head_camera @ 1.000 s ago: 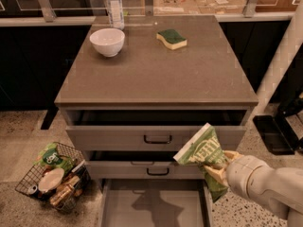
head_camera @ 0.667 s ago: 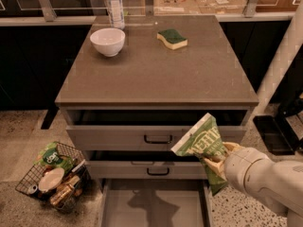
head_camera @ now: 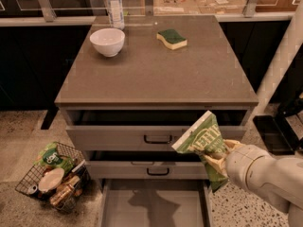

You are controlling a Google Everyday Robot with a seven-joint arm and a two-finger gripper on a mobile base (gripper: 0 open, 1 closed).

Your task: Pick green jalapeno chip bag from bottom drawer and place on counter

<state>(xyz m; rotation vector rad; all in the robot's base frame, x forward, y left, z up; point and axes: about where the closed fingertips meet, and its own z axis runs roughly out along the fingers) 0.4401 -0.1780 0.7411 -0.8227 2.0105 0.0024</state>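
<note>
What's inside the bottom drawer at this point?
Only bare grey floor shows in the bottom drawer; its rear is hidden under the middle drawer. The chip bag is out, held by the gripper in front of that drawer's right end.

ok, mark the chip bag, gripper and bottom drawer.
green jalapeno chip bag (head_camera: 200, 137), camera view, lettered front face.
gripper (head_camera: 216, 159), camera view, clamped on bag's lower half.
bottom drawer (head_camera: 158, 207), camera view, bare grey floor.
</note>
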